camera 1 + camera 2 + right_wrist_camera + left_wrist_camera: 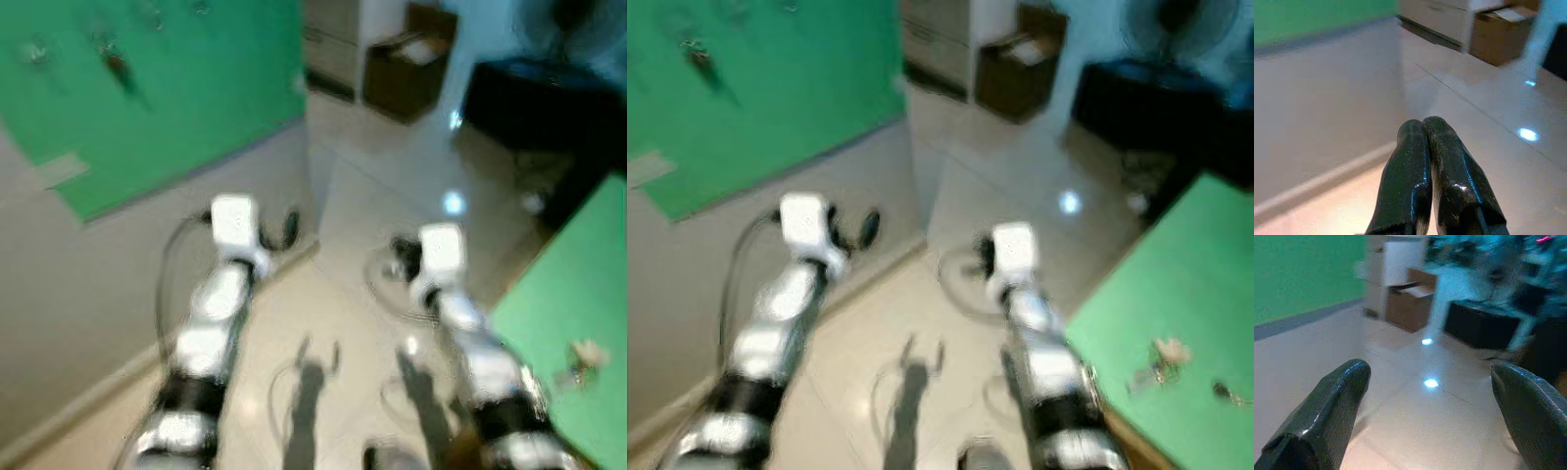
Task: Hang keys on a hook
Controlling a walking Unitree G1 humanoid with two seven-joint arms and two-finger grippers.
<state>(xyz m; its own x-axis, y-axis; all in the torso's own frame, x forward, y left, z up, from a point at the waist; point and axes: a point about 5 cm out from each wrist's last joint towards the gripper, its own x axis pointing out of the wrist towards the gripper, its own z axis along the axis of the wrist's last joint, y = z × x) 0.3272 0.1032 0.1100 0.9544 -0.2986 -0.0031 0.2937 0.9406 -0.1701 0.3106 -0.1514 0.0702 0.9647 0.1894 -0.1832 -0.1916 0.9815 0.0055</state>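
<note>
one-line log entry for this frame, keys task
phase: approach, blurred | left gripper: open, empty | right gripper: shut, empty | keys: on green table at right | green wall board: at left

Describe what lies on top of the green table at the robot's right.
On the green table lies a small bunch of keys, with another small dark item beside it. Blur hides finer detail, and the table's far edge runs out of frame.

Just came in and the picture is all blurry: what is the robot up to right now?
Nothing is in hand yet. The left gripper has its jaws wide open over bare floor; the right gripper is shut and empty. Both arms reach forward between a wall with a green board on the robot's left and a green table on its right, where the keys lie untouched.
</note>
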